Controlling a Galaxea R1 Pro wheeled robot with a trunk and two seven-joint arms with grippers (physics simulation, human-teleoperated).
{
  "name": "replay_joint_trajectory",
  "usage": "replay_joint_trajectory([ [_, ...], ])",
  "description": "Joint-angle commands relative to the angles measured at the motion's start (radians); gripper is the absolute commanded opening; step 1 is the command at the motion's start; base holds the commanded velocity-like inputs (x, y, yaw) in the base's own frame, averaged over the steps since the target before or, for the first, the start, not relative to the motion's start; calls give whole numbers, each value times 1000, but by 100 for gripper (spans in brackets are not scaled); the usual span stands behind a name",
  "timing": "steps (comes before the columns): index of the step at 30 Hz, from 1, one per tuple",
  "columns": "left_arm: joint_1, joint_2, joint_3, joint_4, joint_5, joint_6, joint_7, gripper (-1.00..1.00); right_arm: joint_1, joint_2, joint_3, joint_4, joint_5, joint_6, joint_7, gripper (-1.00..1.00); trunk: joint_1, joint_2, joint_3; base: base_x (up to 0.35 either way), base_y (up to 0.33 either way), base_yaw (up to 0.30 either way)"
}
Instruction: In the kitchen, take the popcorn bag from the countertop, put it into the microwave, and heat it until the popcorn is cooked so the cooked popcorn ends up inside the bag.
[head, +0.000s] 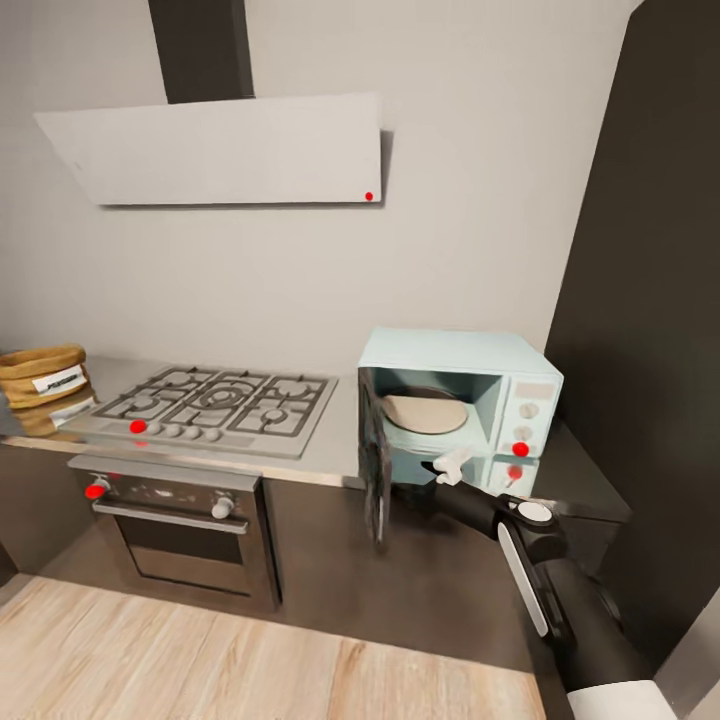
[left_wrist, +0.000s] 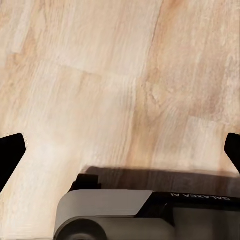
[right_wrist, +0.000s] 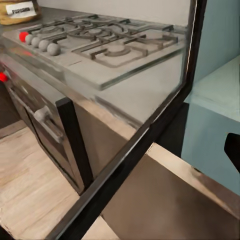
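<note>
The popcorn bag (head: 40, 375) sits at the far left end of the countertop (head: 335, 440), at about nine o'clock from the gas hob (head: 210, 405), with nothing holding it. Below the hob is the dark oven (head: 180, 525). At three o'clock from the hob stands the microwave (head: 500, 365), its door (head: 375, 470) swung wide open toward the hob and the turntable plate (head: 425, 412) bare inside.

The right gripper (head: 450, 466) hangs at about six o'clock from the microwave's opening, close to the free edge of the door. The right wrist view looks through the door glass with only one dark fingertip in sight, so I cannot tell how far apart its jaws stand, nor whether they touch the door. The left gripper (left_wrist: 120, 152) points down at the wooden floor (left_wrist: 100, 75), spread wide and holding nothing.

The door-opening step is still under way and fetching the bag comes after it. That calls for drawing the right arm clear of the door, then reaching or rolling toward nine o'clock, since the bag lies well apart from both grippers; the left arm seems the nearer one
</note>
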Motion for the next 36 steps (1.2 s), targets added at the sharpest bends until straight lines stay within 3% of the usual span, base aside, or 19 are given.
replay_joint_trajectory([
  [1, -1, -1, 5, 1, 2, -3, -1, 100, -1, -1, 0, -2, 2, 5, 4, 100, 0, -1, -1, -1, 0, 275],
  [9, -1, -1, 5, 1, 2, -3, -1, 100, -1, -1, -3, -2, -1, 5, 4, 100, 0, -1, -4, 0, 0, 251],
  [36, -1, 0, 5, 1, 2, -3, -1, 100, 2, -2, 0, -1, -2, 4, 5, 100, 0, -1, -7, 0, 0, 50],
])
